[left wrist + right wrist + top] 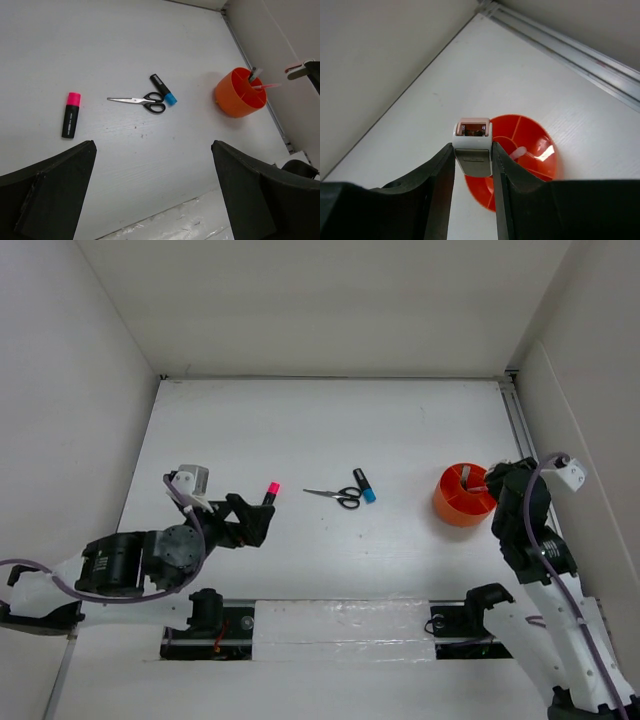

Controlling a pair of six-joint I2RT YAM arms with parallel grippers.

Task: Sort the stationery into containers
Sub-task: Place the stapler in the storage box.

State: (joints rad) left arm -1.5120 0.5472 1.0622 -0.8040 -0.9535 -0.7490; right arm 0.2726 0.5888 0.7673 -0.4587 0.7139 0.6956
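The right gripper, clenching a small pale block at the round orange plastic cup rim, likely needs centring, then release; the left gripper gapes.

I see a white table boxed in by pale walls. A metal rail lines its right edge.
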